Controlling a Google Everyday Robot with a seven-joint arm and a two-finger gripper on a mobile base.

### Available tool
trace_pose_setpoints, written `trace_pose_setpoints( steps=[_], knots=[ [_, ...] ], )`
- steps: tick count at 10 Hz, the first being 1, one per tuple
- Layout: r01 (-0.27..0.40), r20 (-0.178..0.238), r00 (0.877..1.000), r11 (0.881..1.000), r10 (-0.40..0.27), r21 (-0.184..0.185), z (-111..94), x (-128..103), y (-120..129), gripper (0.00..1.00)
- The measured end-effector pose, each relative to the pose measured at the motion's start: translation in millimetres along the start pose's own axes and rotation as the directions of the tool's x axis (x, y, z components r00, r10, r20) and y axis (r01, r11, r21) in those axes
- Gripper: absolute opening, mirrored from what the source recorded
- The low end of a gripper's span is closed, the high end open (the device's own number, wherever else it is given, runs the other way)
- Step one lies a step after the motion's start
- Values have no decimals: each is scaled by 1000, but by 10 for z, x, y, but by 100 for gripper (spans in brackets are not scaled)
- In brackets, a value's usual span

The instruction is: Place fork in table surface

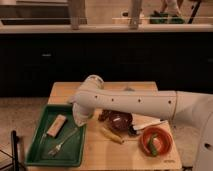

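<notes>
The fork is slim and silvery and lies diagonally in the green tray, tines toward the front left. My gripper hangs at the end of the white arm over the tray's right edge, above the far end of the fork's handle. It does not touch the fork. The light tan wooden table surface carries the tray on its left side.
A tan block lies in the tray beside the fork. On the table are a yellow stick-shaped object, a dark red round item, a white-bladed knife and an orange bowl holding something green. Dark cabinets stand behind.
</notes>
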Motion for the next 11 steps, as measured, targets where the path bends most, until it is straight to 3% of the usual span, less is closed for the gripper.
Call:
trace_pose_setpoints(
  steps=[6, 7, 11],
  knots=[
    [83, 154, 984, 996, -85, 21, 435, -663, -475, 75],
    [88, 168, 982, 996, -91, 26, 479, -729, -503, 80],
    [87, 172, 981, 996, -90, 25, 579, -851, -512, 80]
  ],
)
